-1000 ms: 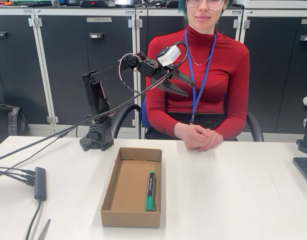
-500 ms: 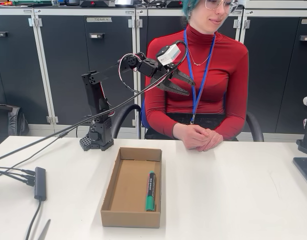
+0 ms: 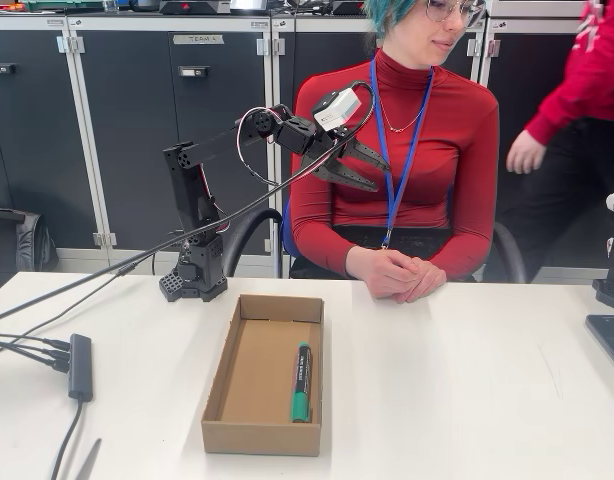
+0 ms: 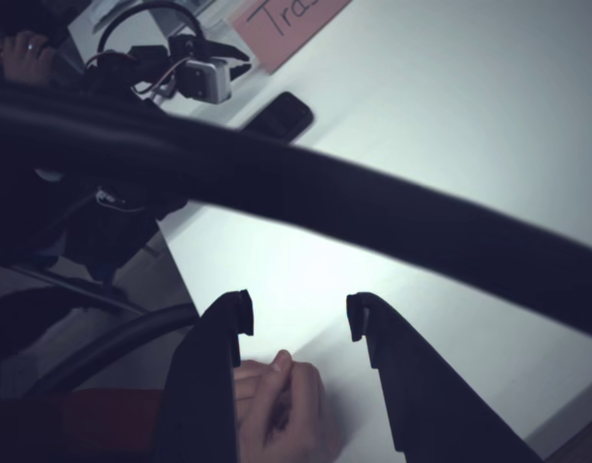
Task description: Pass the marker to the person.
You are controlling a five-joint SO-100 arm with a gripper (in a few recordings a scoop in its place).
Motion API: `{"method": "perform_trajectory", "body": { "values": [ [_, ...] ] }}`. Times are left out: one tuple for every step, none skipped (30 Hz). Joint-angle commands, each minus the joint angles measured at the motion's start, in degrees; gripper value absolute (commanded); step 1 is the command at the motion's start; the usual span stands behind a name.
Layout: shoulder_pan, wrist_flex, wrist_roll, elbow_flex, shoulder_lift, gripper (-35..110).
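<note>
The marker (image 3: 301, 382), black with a green cap and green end, lies flat along the right wall inside the cardboard box (image 3: 227, 375) on the white table. My gripper (image 3: 375, 168) is held high above the table's far edge, in front of the seated person's (image 3: 427, 130) chest, well away from the marker. Its fingers are open with nothing between them. In the wrist view the gripper (image 4: 296, 316) shows open over the white table, with the person's clasped hands (image 4: 277, 391) below it.
The arm's base (image 3: 194, 275) stands at the table's far left. Cables and a black hub (image 3: 79, 366) lie at the left edge. A second person in red (image 3: 577, 90) stands at the back right. Dark equipment (image 3: 612, 300) sits at the right edge.
A second person in red has come into view at the back right. The seated person's head has turned. The arm and marker have stayed put.
</note>
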Motion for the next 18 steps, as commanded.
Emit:
{"method": "perform_trajectory", "body": {
  "values": [
    [0.35, -1.23, -0.26, -2.02, 0.70, 22],
    [0.35, -1.23, -0.26, -1.93, 0.79, 22],
    [0.26, -1.23, -0.18, -1.85, 0.79, 22],
    [0.26, -1.41, -0.09, -1.67, 0.88, 22],
    [0.18, -1.49, 0.00, -1.58, 0.97, 22],
    [0.18, -1.58, 0.09, -1.49, 0.97, 22],
    [0.09, -1.58, 0.09, -1.49, 0.97, 22],
    [0.09, -1.58, 0.26, -1.49, 0.97, 22],
    [0.09, -1.58, 0.35, -1.49, 0.97, 22],
    [0.00, -1.49, 0.44, -1.41, 0.97, 22],
    [0.00, -1.41, 0.53, -1.32, 0.97, 22],
    [0.00, -1.41, 0.53, -1.14, 1.05, 22],
    [0.00, -1.41, 0.53, -1.05, 1.05, 22],
    [0.00, -1.41, 0.53, -0.97, 1.14, 22],
    [-0.09, -1.49, 0.53, -0.79, 1.23, 22],
    [-0.09, -1.58, 0.53, -0.53, 1.41, 22],
    [-0.18, -1.67, 0.53, -0.35, 1.58, 22],
    [-0.18, -1.67, 0.53, -0.18, 1.76, 22]
  ]
}}
